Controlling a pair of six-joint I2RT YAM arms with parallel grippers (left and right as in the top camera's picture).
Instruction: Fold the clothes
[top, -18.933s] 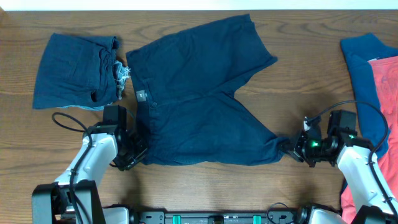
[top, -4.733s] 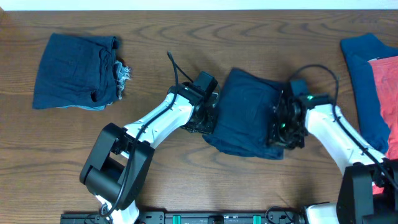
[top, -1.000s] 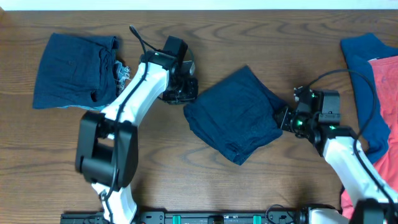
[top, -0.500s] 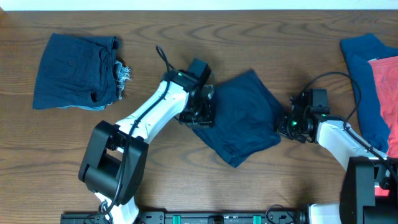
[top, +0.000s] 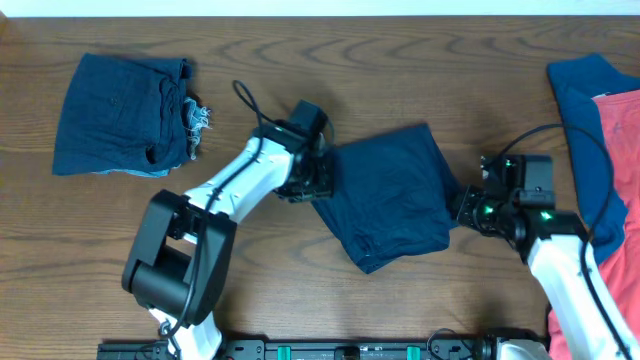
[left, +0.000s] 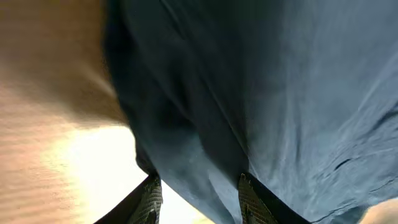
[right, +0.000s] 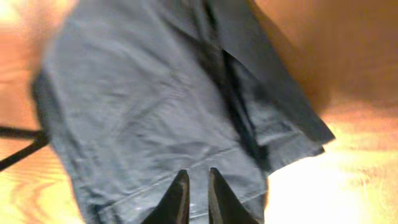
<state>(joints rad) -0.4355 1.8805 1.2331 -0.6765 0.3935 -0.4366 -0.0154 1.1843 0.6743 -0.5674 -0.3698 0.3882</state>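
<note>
— Navy shorts (top: 392, 195), already folded into a bundle, have turned a little and crept toward the right arm in the last half second. Where are they now?

— Mid-table (top: 300, 300), tilted, one corner toward the front edge. They look nearly square, so I see no clear long axis.

— And the grippers?

— They flank it. The left gripper (top: 312, 178) touches its left edge and the right gripper (top: 468, 210) its right corner, so neither is nearer.

— What are the fingers doing?

— In the left wrist view the left gripper (left: 198, 194) has its fingers spread, with cloth lying between them. The right gripper (right: 198, 186) is nearly closed, holding nothing.

— What of the other clothes?

— The folded denim shorts (top: 120, 115) lie far left. The blue garment (top: 585, 110) and the coral-red garment (top: 622, 150) lie far right. I'd say the bundle goes left, to the denim.
</note>
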